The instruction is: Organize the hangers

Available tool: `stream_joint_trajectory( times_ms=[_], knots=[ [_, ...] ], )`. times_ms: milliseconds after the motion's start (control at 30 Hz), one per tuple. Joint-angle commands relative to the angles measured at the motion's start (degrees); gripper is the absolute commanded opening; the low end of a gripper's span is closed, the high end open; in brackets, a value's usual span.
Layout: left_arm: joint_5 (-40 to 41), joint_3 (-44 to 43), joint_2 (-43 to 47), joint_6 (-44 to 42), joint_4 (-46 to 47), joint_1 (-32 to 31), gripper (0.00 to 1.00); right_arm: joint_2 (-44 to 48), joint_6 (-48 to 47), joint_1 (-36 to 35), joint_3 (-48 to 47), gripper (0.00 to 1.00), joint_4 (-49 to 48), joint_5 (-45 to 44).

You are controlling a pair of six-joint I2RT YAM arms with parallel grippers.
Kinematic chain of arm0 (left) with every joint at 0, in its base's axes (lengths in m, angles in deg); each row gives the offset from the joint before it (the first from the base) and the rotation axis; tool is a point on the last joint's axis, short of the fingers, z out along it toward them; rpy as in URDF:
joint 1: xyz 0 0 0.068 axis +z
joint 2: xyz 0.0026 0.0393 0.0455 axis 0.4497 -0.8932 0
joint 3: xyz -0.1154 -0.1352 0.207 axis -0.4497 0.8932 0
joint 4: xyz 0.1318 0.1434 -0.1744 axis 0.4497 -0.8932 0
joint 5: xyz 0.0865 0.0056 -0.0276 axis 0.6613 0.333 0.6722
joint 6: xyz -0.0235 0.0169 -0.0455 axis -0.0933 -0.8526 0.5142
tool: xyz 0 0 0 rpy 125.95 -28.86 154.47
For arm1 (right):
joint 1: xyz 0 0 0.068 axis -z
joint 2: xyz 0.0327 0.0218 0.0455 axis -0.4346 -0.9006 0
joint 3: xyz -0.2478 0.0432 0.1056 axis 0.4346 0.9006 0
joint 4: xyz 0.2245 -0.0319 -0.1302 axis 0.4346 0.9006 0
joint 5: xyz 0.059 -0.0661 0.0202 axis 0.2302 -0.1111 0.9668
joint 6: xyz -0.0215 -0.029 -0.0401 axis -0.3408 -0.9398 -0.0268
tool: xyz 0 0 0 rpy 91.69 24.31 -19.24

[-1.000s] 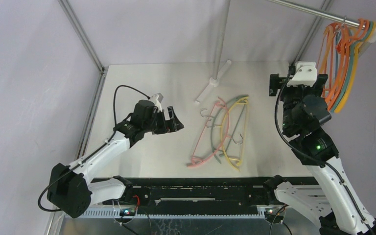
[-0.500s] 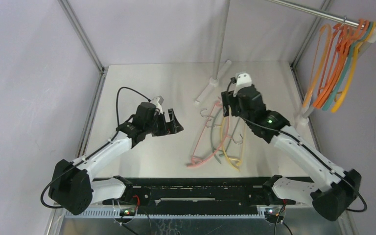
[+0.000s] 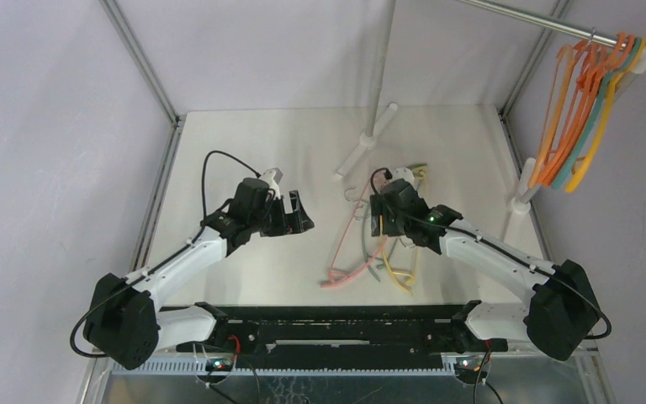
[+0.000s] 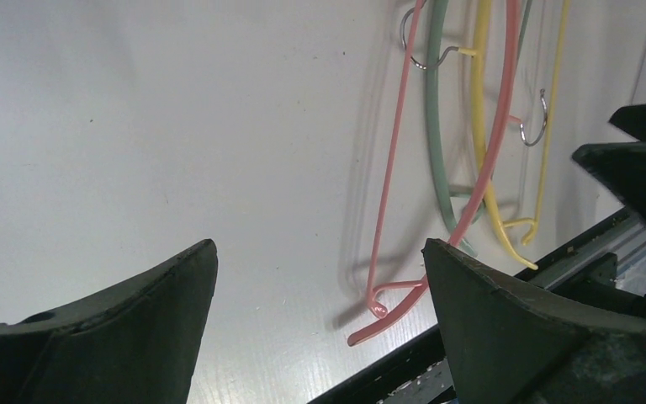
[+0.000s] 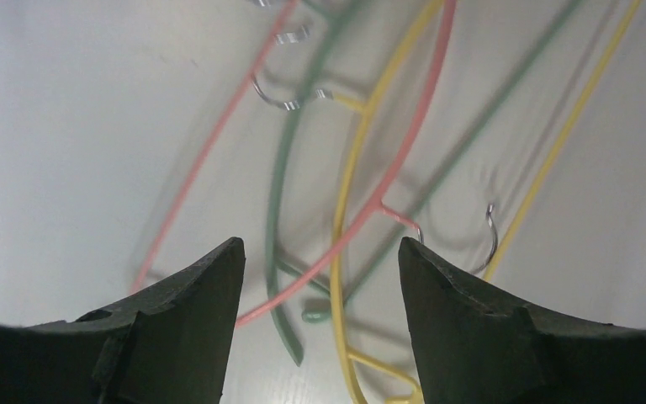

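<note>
Lying loose: three hangers in a tangled heap on the white tabletop point(image 3: 244, 143), right of its centre and towards the near edge.
Pink hanger point(image 3: 346, 273): the leftmost of the heap; its curved end reaches near the front rail of the rig.
Green hanger point(image 3: 368, 244): in the middle, crossing under or over the pink one; which lies on top I cannot tell.
Yellow hanger point(image 3: 399, 282): on the right side of the heap, overlapping the other two.
Hooks: small silvery wire hooks show among the loose hangers in both wrist views.
Hung hangers point(image 3: 568, 118): a bunch in orange, teal and yellow, hooked on the steel rail point(image 3: 538, 18) at the far right, well above the tabletop.
Left claw point(image 3: 296, 212): spread wide and holding nothing, hovering over bare tabletop left of the heap, well apart from it; its camera sees the heap ahead.
Right claw point(image 3: 377, 220): directly above the heap's far part, fingers apart and pointing down, with the pink, green and yellow curves showing in the gap between them; nothing is clamped. Its view is slightly blurred.
Upright pole point(image 3: 383, 67): stands at the back on a white foot, just beyond the heap.
</note>
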Motion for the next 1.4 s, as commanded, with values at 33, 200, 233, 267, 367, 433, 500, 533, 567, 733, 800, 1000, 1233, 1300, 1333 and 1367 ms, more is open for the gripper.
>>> stream_joint_trajectory(
  times_ms=[33,200,233,267,367,433,500,533,567,733,800,1000,1233,1300,1333,1367],
  knots=[
    [1.67,-1.57,0.32,-5.13,-1.01,-2.78,0.96,2.11,7.93,0.49,4.96,0.75,-1.49,1.06],
    [2.81,-3.39,-0.53,-7.82,-0.95,-7.84,0.95,-2.46,7.55,5.60,5.62,0.75,-5.48,4.12],
    [3.28,-3.78,-0.77,-8.00,-0.95,-8.89,0.95,-3.55,6.98,6.69,5.64,0.75,-7.31,4.75],
    [3.61,-4.19,-1.01,-8.06,-0.95,-9.77,0.95,-4.67,6.63,7.86,5.57,0.74,-8.55,5.52],
    [3.89,-4.97,-2.15,-7.76,-0.73,-11.78,0.95,-8.26,5.83,10.93,4.53,0.72,-10.85,7.86],
    [4.18,-5.36,-2.51,-8.04,-0.73,-12.94,0.95,-10.43,5.05,12.55,3.75,0.72,-12.00,8.80],
    [4.68,-5.50,-2.36,-8.63,-0.67,-14.09,0.95,-12.42,4.31,13.83,3.03,0.70,-13.16,9.76],
    [4.87,-5.65,-2.29,-8.83,-0.68,-14.48,0.95,-13.39,4.10,14.43,2.77,0.68,-13.80,10.51],
    [5.04,-5.72,-2.29,-9.04,-0.69,-14.79,0.95,-14.37,3.86,14.90,2.45,0.67,-14.41,11.18],
    [5.62,-6.52,-2.67,-10.29,-0.69,-16.32,0.94,-18.87,3.12,15.71,0.96,0.61,-16.02,12.77],
    [6.15,-7.40,-3.14,-11.39,-1.06,-17.56,0.94,-19.78,3.04,15.97,0.83,0.58,-16.57,13.25],
    [6.97,-11.29,-6.28,-13.93,-2.35,-21.23,0.94,-21.17,1.84,16.44,0.83,0.43,-16.98,14.47],
    [4.84,-14.88,-8.83,-16.95,-2.26,-24.24,0.96,-17.41,1.09,17.01,0.34,0.21,-15.81,14.80],
    [4.25,-15.61,-9.51,-17.52,-2.36,-24.97,0.97,-15.85,1.10,17.01,-0.71,0.18,-15.07,14.25],
    [4.16,-15.88,-9.70,-17.74,-2.36,-25.44,0.97,-15.20,1.08,17.01,-1.22,0.17,-14.65,14.07],
    [4.20,-16.21,-9.85,-17.90,-2.42,-25.88,0.97,-14.69,1.02,17.02,-1.78,0.16,-14.24,13.87]
  ],
)
